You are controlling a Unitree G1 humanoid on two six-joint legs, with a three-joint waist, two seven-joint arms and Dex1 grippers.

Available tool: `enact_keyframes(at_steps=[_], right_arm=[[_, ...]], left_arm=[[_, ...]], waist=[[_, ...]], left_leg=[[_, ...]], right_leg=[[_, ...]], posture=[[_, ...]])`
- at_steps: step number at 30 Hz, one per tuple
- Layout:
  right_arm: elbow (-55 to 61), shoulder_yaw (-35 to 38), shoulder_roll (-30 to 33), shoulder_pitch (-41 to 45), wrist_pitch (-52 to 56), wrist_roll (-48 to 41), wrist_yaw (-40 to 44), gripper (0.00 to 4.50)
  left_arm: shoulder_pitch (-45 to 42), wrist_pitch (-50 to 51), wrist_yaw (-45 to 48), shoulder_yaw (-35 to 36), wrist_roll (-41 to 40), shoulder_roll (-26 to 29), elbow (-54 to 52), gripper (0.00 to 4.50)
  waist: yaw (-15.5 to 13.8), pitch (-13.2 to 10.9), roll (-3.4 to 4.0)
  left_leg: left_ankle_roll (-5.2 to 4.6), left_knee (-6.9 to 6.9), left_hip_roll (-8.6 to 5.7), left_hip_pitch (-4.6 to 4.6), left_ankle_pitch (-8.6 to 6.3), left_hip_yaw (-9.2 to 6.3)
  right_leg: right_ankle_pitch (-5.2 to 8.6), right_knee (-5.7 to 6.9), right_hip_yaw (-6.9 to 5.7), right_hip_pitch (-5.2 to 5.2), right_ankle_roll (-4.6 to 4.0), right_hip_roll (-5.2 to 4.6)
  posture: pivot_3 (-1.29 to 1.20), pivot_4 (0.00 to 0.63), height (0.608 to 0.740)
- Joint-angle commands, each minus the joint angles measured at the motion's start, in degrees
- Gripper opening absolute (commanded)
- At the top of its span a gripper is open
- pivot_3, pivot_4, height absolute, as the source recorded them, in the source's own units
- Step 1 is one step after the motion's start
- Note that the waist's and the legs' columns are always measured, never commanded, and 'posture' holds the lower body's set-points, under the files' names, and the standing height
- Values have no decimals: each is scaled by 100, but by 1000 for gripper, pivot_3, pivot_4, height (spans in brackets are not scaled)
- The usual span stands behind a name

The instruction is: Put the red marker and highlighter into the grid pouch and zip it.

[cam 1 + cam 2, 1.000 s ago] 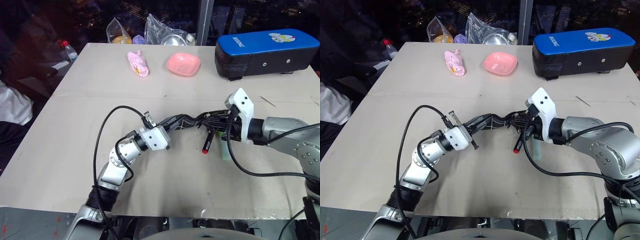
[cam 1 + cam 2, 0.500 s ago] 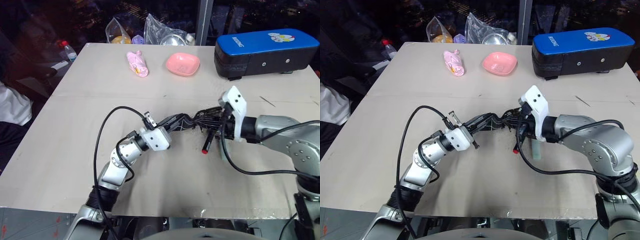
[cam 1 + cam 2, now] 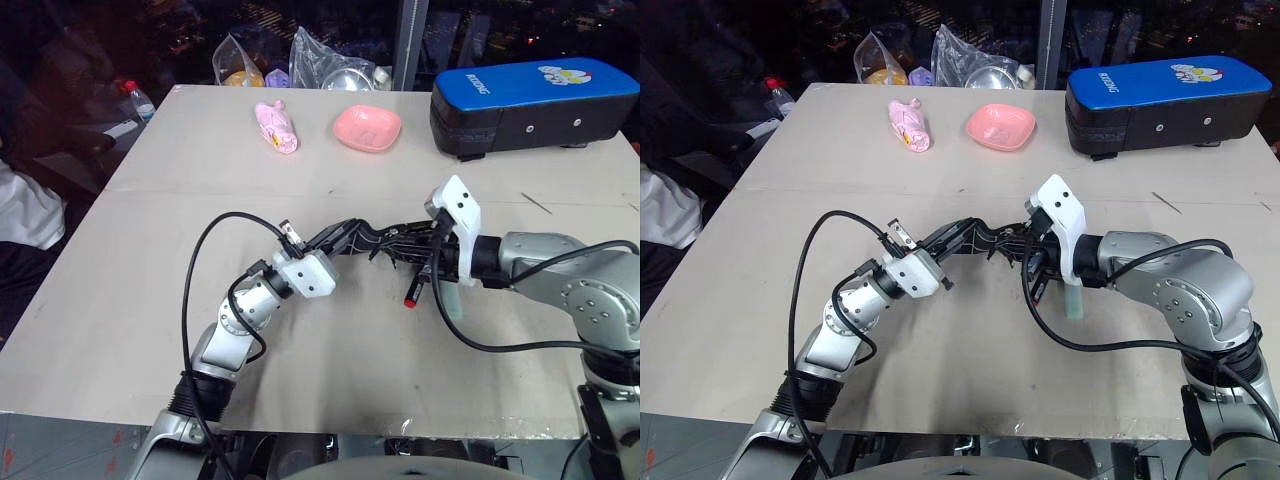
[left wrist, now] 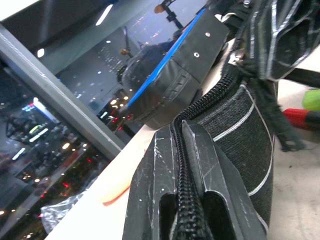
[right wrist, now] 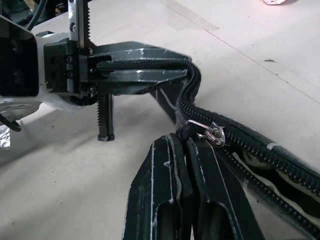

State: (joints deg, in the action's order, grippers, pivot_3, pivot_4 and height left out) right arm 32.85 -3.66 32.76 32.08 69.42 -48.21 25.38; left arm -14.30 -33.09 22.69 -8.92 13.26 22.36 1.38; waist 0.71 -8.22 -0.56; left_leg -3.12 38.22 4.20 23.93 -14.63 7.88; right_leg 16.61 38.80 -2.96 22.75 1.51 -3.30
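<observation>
1 grid pouch | 2 tools pinching it: left tool, right tool | 1 red marker, 1 highlighter

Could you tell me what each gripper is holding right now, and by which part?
Left gripper pinches the grid pouch by its zipper-edge end; right gripper pinches its zipper pull.

A blue case, pink dish and pink packet sit on the table.

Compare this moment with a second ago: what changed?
The right gripper, shut on the pouch's zipper pull, moved toward the left gripper, which stayed clamped on the pouch's end. The marker and highlighter stayed on the table; the bowl and blue case did not move.
</observation>
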Motion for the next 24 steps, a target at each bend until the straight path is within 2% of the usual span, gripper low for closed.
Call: enact_keyframes(at_steps=[1, 15, 24], right_arm=[[179, -42, -84, 207, -43, -104, 88, 31], [-6, -440, -638, 483, -95, 133, -28, 31], [-429, -329, -854, 621, -301, 683, -270, 31]], left_arm=[[-72, -91, -126, 14, 48, -6, -102, 0], [-48, -82, -114, -132, 91, -19, -184, 0], [23, -146, -72, -149, 29, 24, -218, 0]], waist=[[0, 0, 0], [5, -2, -1], [5, -2, -1]], left_leg=[[0, 0, 0, 0, 0, 0], [1, 0, 0, 0, 0, -1], [7, 0, -1, 0, 5, 0]], right_leg=[[0, 0, 0, 0, 0, 0], [0, 1, -5, 0, 0, -3], [0, 2, -17, 0, 0, -5]], posture=[[0, 150, 740], [0, 150, 740], [0, 150, 740]])
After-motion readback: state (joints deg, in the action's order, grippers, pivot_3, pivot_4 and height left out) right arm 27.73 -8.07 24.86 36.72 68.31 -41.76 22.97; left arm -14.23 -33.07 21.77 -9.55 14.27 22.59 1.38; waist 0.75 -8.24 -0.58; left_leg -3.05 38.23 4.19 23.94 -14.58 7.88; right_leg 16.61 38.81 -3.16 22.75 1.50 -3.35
